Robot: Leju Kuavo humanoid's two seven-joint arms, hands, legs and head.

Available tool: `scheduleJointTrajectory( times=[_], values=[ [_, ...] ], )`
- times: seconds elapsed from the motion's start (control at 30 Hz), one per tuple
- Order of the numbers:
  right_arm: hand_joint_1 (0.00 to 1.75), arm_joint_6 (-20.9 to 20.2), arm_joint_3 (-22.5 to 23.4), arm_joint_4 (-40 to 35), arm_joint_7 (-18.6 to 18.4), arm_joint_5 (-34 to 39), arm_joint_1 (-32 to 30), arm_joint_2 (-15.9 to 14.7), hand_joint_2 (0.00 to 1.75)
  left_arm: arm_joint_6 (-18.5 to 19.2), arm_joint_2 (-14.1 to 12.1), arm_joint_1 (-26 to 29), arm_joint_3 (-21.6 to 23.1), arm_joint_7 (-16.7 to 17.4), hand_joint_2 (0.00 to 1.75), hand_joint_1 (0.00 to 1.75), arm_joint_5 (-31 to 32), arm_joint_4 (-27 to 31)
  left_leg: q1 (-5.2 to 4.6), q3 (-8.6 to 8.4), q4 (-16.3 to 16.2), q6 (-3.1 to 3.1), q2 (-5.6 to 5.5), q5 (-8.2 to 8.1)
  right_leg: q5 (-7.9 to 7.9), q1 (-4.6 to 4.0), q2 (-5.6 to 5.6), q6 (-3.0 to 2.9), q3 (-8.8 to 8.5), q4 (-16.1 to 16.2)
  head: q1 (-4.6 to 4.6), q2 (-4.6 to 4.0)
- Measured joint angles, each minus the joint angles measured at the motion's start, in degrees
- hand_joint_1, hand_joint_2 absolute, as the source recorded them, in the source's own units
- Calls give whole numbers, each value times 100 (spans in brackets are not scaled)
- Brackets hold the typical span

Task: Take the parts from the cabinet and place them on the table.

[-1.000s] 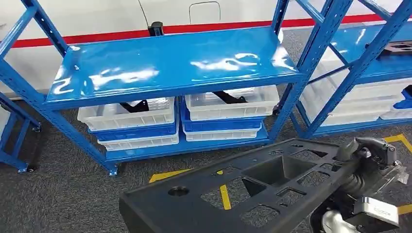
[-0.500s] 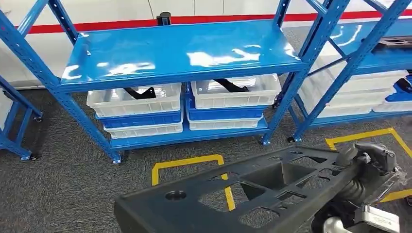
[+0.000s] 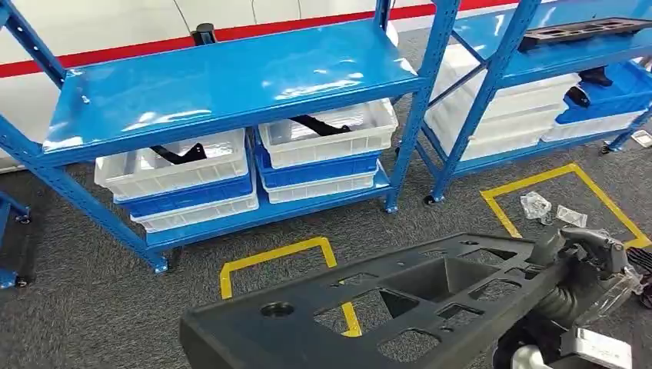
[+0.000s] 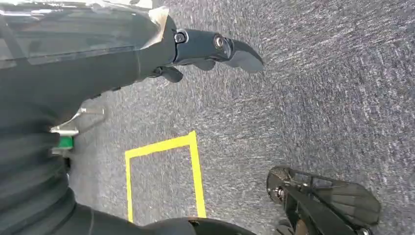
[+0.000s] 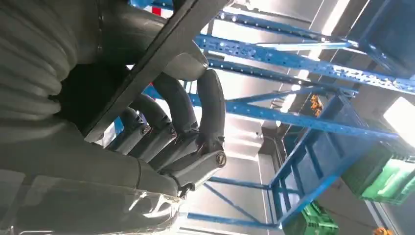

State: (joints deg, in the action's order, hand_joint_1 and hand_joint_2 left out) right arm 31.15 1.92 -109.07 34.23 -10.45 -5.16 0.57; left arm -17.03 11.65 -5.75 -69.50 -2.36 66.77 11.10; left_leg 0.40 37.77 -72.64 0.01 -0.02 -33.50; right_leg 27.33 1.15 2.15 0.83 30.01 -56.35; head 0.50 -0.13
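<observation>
The right robot hand [image 3: 588,250] grips one end of a long black perforated part [image 3: 361,307], fingers [image 5: 183,115] curled around its edge, carrying it high above the grey carpet [image 3: 92,307]. The left robot hand [image 4: 205,49] hangs released over yellow floor tape [image 4: 161,166]. Beyond stands a blue shelf rack [image 3: 231,77] with white bins [image 3: 177,165].

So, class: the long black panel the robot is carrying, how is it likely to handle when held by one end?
The black panel probably stays stiff: it juts far out from the right hand without visible sag. Its many cut-outs suggest it is light for its size. Held by the edge at one end, it may tend to twist or dip.
</observation>
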Motion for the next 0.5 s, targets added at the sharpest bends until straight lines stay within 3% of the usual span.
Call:
scheduleJointTrajectory(
  times=[0.03, 0.07, 0.1, 0.13, 0.23, 0.27, 0.3, 0.33, 0.4, 0.43, 0.47, 0.5],
  values=[
    [175, -2, -2, 0, 2, 0, 1, 2, 175, 0, 0, -1, 0, 2, 175, 0, 0, 0, 21, -309, 581, 16, -49, 315, -6, 3, 83, 11, -6, -3, -2, 0],
    [175, 0, -2, 0, 7, -2, 4, 9, 175, -4, -2, -1, 0, 2, 175, 0, 0, 0, 42, -549, 1051, 32, -199, 531, -9, 4, 136, 18, -7, -11, 0, 2],
    [175, 0, -2, -2, 13, -2, 7, 13, 175, -4, -7, 4, 0, 6, 175, 0, 0, 0, 75, -690, 1346, 54, -529, 557, -14, 3, 188, 30, 20, -23, -2, 0],
    [175, 0, -4, -2, 17, -2, 27, 15, 175, -4, -4, 7, 0, 7, 175, 0, 0, 0, 82, -713, 1461, 51, -566, 544, -22, -61, 239, 72, 64, -69, -20, 2],
    [175, -2, -7, -17, 31, -2, 7, 20, 175, -11, -2, -14, 0, 15, 175, 0, -4, 0, 21, -678, 1481, 116, -375, 535, -114, 8, 423, 217, 210, -41, -7, 2],
    [175, 0, -9, -26, 31, -2, 3, 22, 175, -13, 9, -17, 0, 17, 175, 0, -7, -2, 71, -683, 1550, 193, -273, 588, -82, -17, 318, 241, 275, -97, -13, 0],
    [175, 0, -9, -33, 33, -2, 11, 20, 175, -17, 11, -17, 0, 15, 175, 0, -7, -2, 52, -677, 1557, 225, -213, 604, 4, -27, 59, 234, 354, -225, -15, 2],
    [175, 0, -9, -33, 35, -4, 39, 20, 175, -15, 9, -16, 0, 17, 175, 0, -7, -2, 50, -660, 1557, 261, -129, 609, 192, -40, -65, 199, 522, -572, -68, 0],
    [175, 0, -11, -33, 35, -2, 33, 24, 175, -15, 13, -7, 0, 17, 175, 0, -7, -2, 33, -622, 1555, 273, 57, 614, 597, -36, -122, 168, 972, -1574, -63, 0],
    [175, 0, -11, -33, 35, -4, 19, 24, 175, -15, 11, -4, 0, 17, 175, 0, -7, -2, 33, -612, 1552, 275, 138, 616, 672, -28, -131, 192, 1096, -1877, -79, 2],
    [175, 0, -11, -33, 35, -7, 3, 24, 175, -17, 11, -4, 0, 17, 175, 0, -7, -2, 33, -612, 1552, 274, 216, 616, 646, -16, -145, 240, 1074, -1892, -70, 0],
    [175, 0, -11, -33, 35, -9, 0, 26, 175, -15, 11, -5, 0, 17, 175, 0, -7, -2, 35, -616, 1550, 273, 287, 615, 532, 3, -169, 299, 913, -1641, -79, 0]
  ],
)
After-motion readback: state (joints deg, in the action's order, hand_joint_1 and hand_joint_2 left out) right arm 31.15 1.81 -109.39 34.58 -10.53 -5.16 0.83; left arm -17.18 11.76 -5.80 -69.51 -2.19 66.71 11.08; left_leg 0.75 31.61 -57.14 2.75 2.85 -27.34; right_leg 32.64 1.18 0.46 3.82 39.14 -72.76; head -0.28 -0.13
